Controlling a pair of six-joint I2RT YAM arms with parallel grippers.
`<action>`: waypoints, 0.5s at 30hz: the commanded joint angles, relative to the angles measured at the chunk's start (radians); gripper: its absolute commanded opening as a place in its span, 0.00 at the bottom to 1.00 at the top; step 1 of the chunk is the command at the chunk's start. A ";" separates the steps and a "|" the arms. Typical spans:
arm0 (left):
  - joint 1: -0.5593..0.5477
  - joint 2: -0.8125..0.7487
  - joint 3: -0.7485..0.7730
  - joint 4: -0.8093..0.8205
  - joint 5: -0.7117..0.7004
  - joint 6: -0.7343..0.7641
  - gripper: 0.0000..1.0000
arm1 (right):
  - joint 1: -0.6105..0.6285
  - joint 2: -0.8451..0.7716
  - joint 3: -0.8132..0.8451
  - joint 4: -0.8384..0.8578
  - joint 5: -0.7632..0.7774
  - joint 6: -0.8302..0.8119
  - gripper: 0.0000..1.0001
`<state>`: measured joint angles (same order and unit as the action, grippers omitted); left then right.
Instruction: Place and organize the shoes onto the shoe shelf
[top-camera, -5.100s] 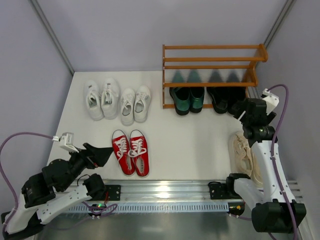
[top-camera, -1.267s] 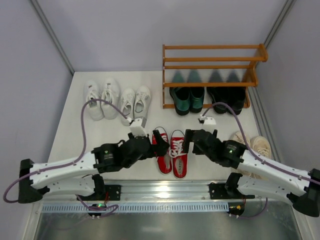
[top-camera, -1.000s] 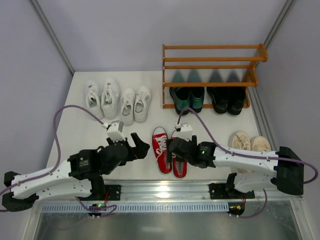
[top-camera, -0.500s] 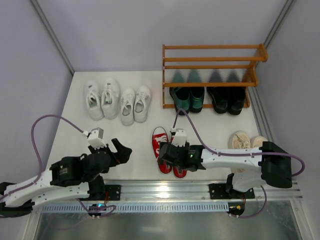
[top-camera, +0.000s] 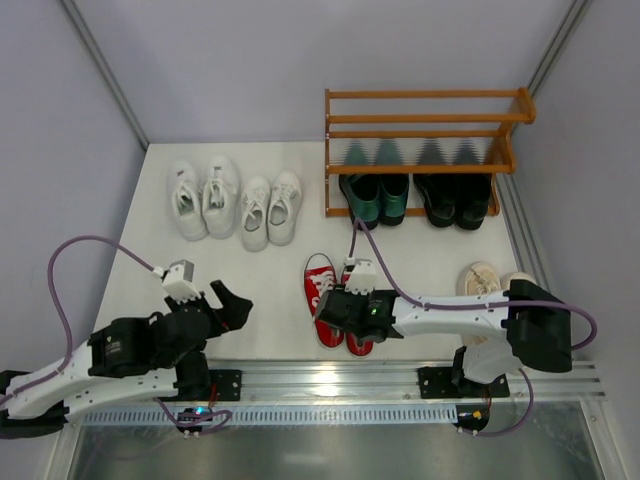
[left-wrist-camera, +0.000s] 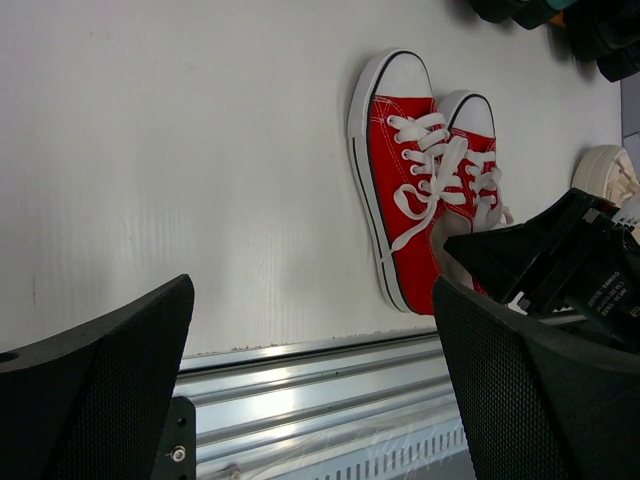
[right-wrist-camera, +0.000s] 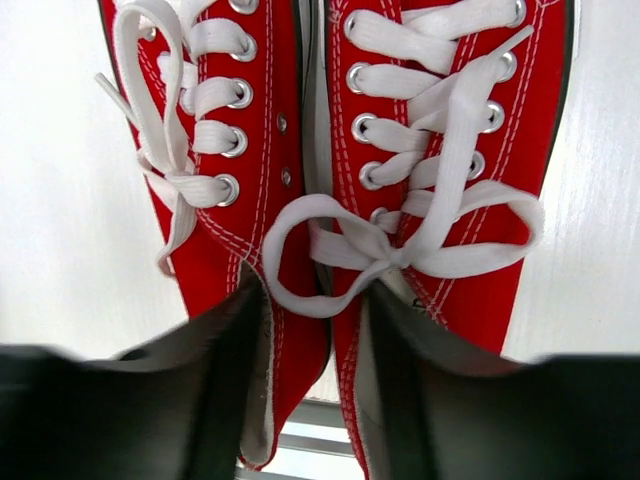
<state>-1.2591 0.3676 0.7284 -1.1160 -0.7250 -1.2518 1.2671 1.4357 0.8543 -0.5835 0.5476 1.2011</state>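
The red sneakers (top-camera: 320, 290) (right-wrist-camera: 250, 200) lie side by side near the table's front edge, toes pointing away. My right gripper (top-camera: 342, 312) (right-wrist-camera: 310, 300) sits over their heels. One finger (right-wrist-camera: 235, 340) is inside each shoe opening, and together they pinch the two inner walls. My left gripper (top-camera: 230, 302) (left-wrist-camera: 312, 300) hangs wide open to the left of the pair, holding nothing. The shoe shelf (top-camera: 425, 130) stands at the back right. Dark green loafers (top-camera: 372, 195) and black loafers (top-camera: 452, 198) rest at its bottom tier.
Two white sneaker pairs (top-camera: 205, 195) (top-camera: 270, 208) lie at the back left. Cream shoes (top-camera: 480, 278) lie at the right, partly behind my right arm. A metal rail (top-camera: 320, 380) runs along the near edge. Grey walls close in both sides.
My right gripper's fingers have closed in on the inner walls of the red sneakers. My left arm has drawn back a little to the left, still open.
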 joint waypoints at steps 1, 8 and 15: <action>0.000 -0.022 0.011 -0.037 -0.033 -0.032 1.00 | -0.006 0.043 0.038 0.025 0.048 0.002 0.41; 0.000 -0.067 0.020 -0.084 -0.033 -0.051 0.99 | -0.009 0.127 0.071 0.045 -0.008 -0.032 0.38; 0.000 -0.091 0.017 -0.108 -0.025 -0.067 0.99 | -0.018 0.173 0.062 0.076 -0.032 -0.044 0.51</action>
<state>-1.2591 0.2878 0.7288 -1.1957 -0.7246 -1.2865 1.2545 1.5848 0.8948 -0.5613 0.5278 1.1549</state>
